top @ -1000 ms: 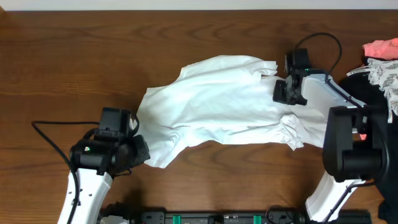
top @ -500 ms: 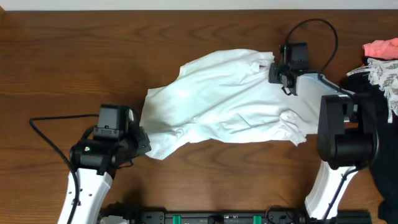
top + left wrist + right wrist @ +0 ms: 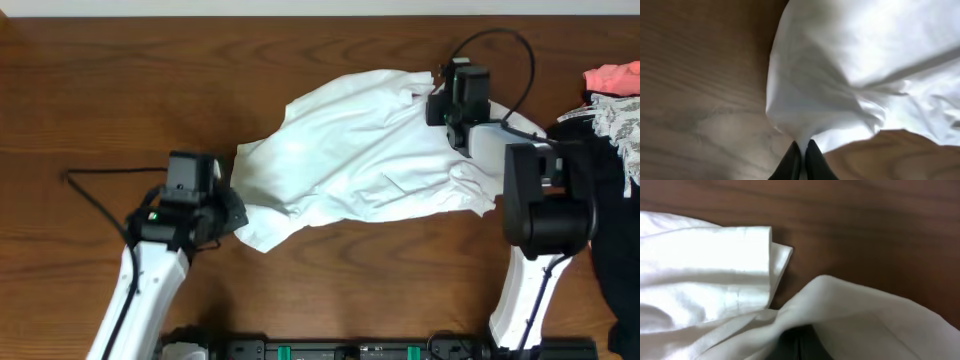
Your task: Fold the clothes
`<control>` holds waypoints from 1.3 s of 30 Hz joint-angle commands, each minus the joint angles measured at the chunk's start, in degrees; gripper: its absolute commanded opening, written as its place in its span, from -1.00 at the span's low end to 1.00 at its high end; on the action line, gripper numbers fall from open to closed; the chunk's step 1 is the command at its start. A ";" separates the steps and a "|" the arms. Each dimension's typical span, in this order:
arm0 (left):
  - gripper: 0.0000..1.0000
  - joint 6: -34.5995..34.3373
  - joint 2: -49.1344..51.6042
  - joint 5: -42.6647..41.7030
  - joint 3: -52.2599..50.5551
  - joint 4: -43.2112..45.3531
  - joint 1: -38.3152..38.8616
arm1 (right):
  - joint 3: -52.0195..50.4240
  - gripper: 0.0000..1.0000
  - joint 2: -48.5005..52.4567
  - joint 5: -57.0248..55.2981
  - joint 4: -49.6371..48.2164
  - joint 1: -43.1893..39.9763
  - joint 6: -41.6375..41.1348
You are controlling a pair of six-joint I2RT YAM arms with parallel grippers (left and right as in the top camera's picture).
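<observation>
Spanning both end effectors (image 3: 234, 209) (image 3: 433, 101), T-shirt (image 3: 360, 150)

no readable text, labels or numbers anywhere

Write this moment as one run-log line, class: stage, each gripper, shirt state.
stage: no fold yet | left gripper: shut on T-shirt corner | right gripper: shut on T-shirt edge | T-shirt: crumpled on table

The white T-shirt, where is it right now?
Seen from overhead, the white T-shirt lies rumpled midway across the wooden table, its near-left corner in the left gripper, its far-right edge in the right gripper.
</observation>
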State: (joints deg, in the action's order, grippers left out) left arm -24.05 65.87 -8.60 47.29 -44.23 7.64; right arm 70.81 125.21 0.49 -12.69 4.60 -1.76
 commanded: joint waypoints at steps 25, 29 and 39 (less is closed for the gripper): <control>-0.88 1.51 6.36 0.28 -0.28 11.56 -0.22 | 38.47 -0.09 12.85 9.01 23.74 5.90 9.84; -0.87 1.51 6.36 0.28 -0.28 11.56 -0.22 | 47.04 0.01 10.60 8.98 38.27 5.27 5.38; -0.56 1.46 6.36 0.28 -0.28 9.57 -0.22 | 52.78 0.18 -3.78 8.96 75.84 -1.38 -9.33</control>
State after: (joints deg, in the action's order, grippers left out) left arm -23.14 72.12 -8.62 47.27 -34.09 7.64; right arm 121.80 127.94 9.43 57.43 6.55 -3.62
